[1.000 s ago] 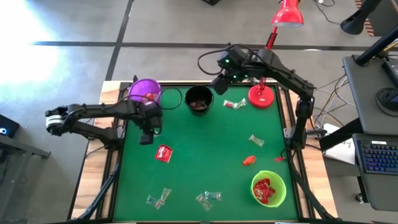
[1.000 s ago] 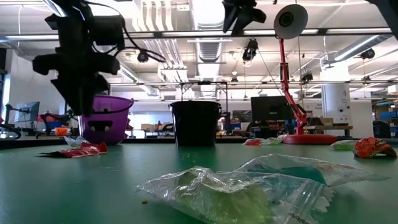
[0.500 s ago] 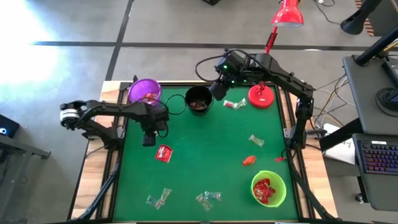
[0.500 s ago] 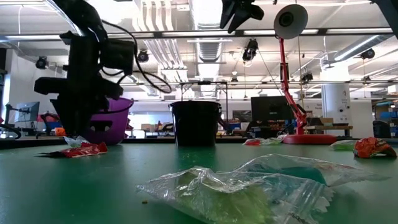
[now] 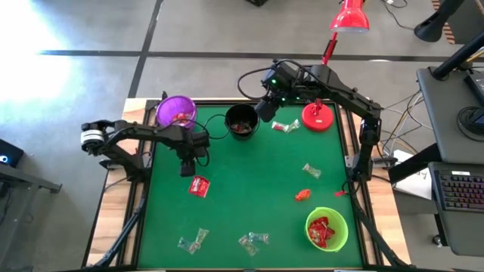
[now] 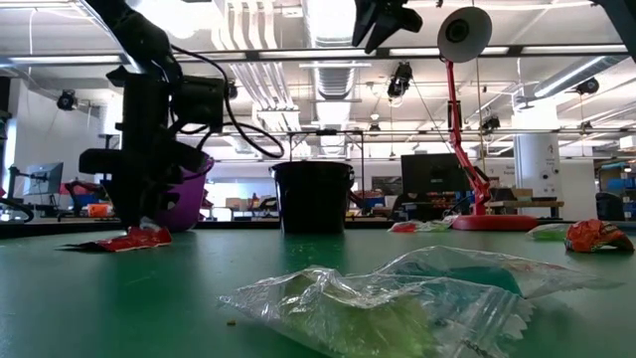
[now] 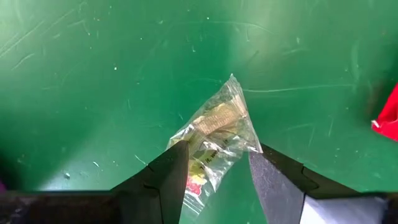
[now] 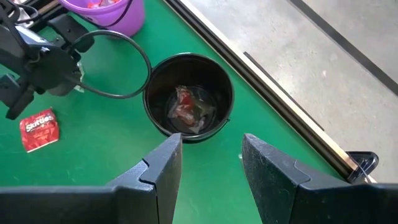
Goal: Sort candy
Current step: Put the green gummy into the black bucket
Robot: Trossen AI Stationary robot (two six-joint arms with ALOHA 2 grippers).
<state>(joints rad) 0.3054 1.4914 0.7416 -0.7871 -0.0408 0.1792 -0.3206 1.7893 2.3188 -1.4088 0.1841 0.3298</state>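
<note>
A candy in a clear wrapper (image 7: 221, 121) lies on the green table just left of a red candy packet (image 5: 199, 185). My left gripper (image 7: 217, 151) points straight down over it, open, with one finger on each side of the wrapper; in the high view the left gripper (image 5: 187, 169) hides this candy. My right gripper (image 8: 211, 168) hangs open, with nothing in it, high above the black bowl (image 8: 148, 99), which holds red-wrapped candy. More candy lies loose on the table: clear-wrapped pieces (image 5: 193, 242) (image 5: 253, 240) (image 5: 311, 171) (image 5: 285, 126) and an orange-red one (image 5: 302, 195). My left gripper stands astride the clear-wrapped candy from above, fingers pointing down. The candy lies flat on the table. The wrapper's edges run behind the fingers (image 7: 171, 171), and I cannot tell whether they touch it.
A purple bowl (image 5: 175, 111) stands at the far left corner and a green bowl (image 5: 311, 221) with red candy near the right front. A red lamp's base (image 5: 318, 117) sits at the far right. A black cable loops beside the black bowl.
My left gripper has come down toward the table and shifted a little toward the right, nearer the red packet, ending low over the clear-wrapped candy. Its fingers have kept the same gap.
</note>
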